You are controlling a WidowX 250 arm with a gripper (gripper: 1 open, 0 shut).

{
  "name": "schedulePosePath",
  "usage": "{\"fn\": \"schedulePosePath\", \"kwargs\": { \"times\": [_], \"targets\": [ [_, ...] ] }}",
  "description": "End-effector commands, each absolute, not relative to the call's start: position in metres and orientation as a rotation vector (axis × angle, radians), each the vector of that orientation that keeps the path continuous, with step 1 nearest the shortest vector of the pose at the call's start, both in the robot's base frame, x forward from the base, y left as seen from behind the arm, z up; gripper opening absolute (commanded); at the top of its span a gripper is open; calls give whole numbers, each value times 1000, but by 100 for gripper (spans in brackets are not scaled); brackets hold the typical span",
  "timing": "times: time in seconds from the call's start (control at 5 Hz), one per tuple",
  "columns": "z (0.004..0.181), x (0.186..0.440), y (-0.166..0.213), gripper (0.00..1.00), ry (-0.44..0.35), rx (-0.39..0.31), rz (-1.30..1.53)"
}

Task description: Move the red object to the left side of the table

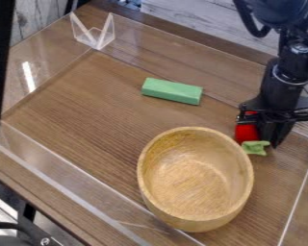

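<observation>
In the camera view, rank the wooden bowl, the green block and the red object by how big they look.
1. Wooden bowl, largest by far.
2. Green block.
3. Red object, smallest, though the gripper partly covers it.

One wooden bowl (195, 179), one flat green rectangular block (172, 91) and one small red strawberry toy (250, 133) sit on one wood-grain worktop (80, 106). One robot arm (293, 60) stands over them.

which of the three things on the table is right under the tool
The red strawberry toy by the right wall: the tool is down around it, while the green block and wooden bowl lie apart from it.
</observation>
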State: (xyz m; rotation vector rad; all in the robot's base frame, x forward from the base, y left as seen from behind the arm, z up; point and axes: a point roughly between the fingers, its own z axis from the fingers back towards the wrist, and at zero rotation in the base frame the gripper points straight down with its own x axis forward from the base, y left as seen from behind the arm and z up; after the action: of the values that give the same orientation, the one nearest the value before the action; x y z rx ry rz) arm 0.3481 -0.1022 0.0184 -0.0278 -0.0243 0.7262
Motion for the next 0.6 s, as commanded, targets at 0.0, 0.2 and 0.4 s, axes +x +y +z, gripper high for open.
{"fn": "schedulePosePath", "kwargs": {
  "times": [0.0,0.2,0.4],
  "targets": [
    [37,348,-89,0,-65,-69,744],
    [53,343,-79,0,-87,-97,740],
    [87,340,-61,0,-120,-129,744]
  ]
}}
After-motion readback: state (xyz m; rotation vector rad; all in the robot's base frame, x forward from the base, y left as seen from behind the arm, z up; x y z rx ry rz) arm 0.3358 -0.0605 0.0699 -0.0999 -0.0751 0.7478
